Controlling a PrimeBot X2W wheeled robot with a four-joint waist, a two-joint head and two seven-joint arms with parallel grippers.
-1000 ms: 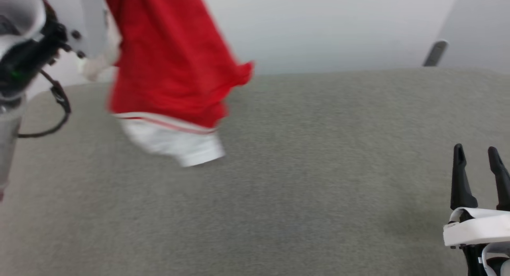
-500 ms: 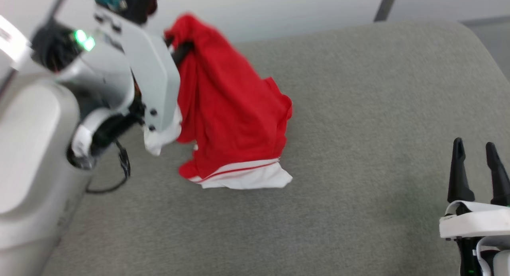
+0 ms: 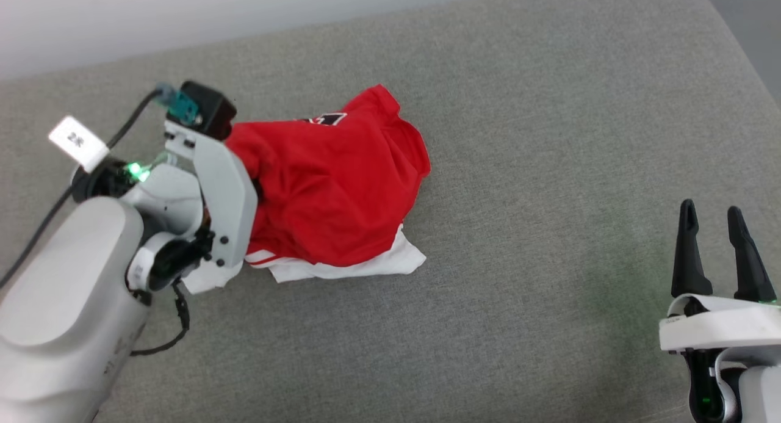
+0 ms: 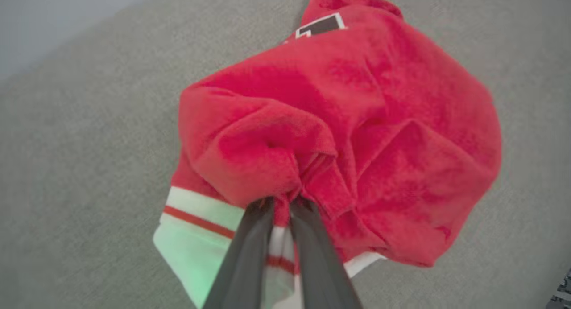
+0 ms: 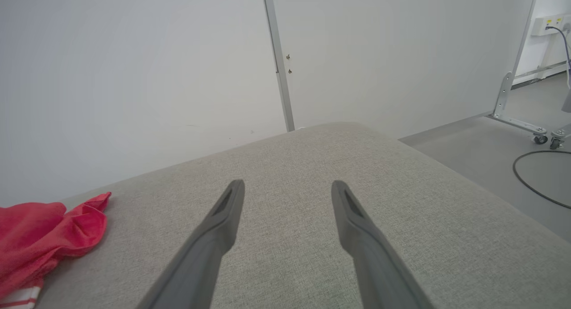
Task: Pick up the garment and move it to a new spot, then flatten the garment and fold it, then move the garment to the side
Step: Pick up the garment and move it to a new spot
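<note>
Left hand (image 4: pixel 281 205) closed on a gathered bunch of red cloth, which we read as the carrying grip for setting the garment (image 3: pixel 329 191) at its new spot. The cloth slumps from the pinch onto the grey padded surface (image 3: pixel 549 136), left of centre. We note a crumpled red mound, a white sleeve with striped trim beneath, and part of a black, white-edged character on top. Right hand (image 3: pixel 711 207) hangs open, well apart.

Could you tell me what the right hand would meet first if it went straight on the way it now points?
Probably the grey cushion near its far edge, or the white wall behind if it clears that; depth is hard to judge. The open right hand points clear of the garment.
</note>
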